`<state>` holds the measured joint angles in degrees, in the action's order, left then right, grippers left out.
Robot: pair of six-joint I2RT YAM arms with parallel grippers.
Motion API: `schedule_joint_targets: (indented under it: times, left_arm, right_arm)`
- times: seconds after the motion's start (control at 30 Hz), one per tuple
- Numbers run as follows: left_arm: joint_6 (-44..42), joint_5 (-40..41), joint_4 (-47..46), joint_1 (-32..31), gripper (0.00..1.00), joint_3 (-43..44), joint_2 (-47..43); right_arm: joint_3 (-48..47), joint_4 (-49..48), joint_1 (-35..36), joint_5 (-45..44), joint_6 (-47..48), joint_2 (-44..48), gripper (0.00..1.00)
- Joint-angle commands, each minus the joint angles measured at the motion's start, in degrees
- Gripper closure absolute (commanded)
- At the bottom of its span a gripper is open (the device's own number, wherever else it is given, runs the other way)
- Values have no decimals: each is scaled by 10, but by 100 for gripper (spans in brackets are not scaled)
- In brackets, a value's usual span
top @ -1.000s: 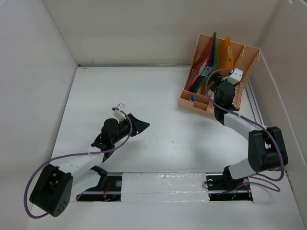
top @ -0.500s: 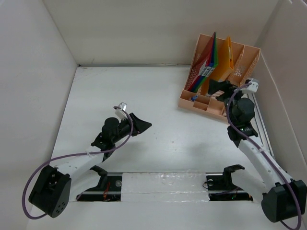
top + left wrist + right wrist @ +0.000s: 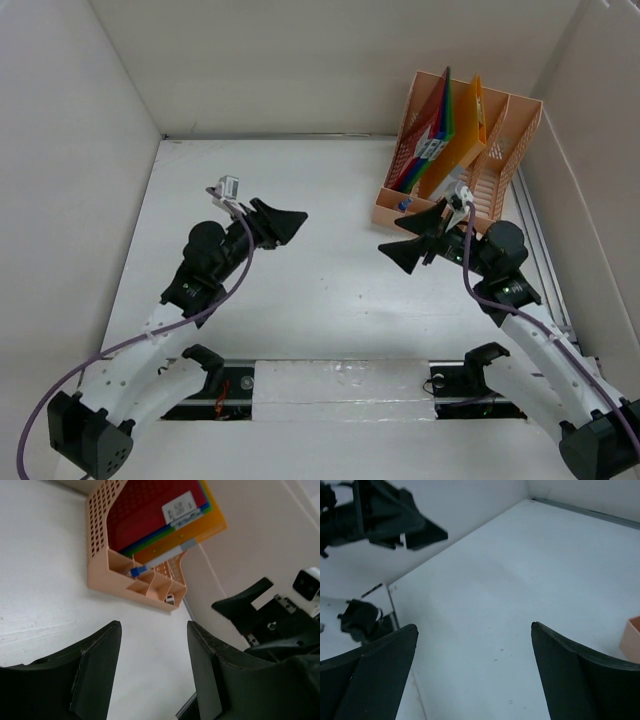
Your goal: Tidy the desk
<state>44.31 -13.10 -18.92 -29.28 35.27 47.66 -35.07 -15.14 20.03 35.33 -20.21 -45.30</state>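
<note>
left claw (image 3: 287, 226): above the left half of the tabletop (image 3: 330, 180), fingers half open with nothing between them, aimed at the far right corner. The tabletop lies flat, walled along its left, far and right edges. Its near edge runs out of the frame bottom, so I can't call the long axis.

right claw (image 3: 392, 236): right of centre, wide open and also empty, aimed left at the other claw.

The peach file rack (image 3: 415, 125) stands in the far right corner. Its front compartments are hard to read from the top view. The left wrist view shows a blue item (image 3: 137, 571) in one and a small shiny thing (image 3: 170, 599) in another, which I can't identify. The folders (image 3: 145, 515) are cut off at the frame top there.
</note>
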Motion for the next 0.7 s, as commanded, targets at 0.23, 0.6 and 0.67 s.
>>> schedule_joint_targets:
  times: [0.23,0.6,0.67]
  left_arm:
    - [-65,126,105,-2,49,114,-139]
    - [-90,115,97,4,50,133,-182]
    - [-96,119,92,4,45,128,-181]
  right_arm:
    - [-53,57,35,227,62,59,0]
    - [-16,11,70,229,54,179,0]
    - [-19,14,70,222,55,161,0]
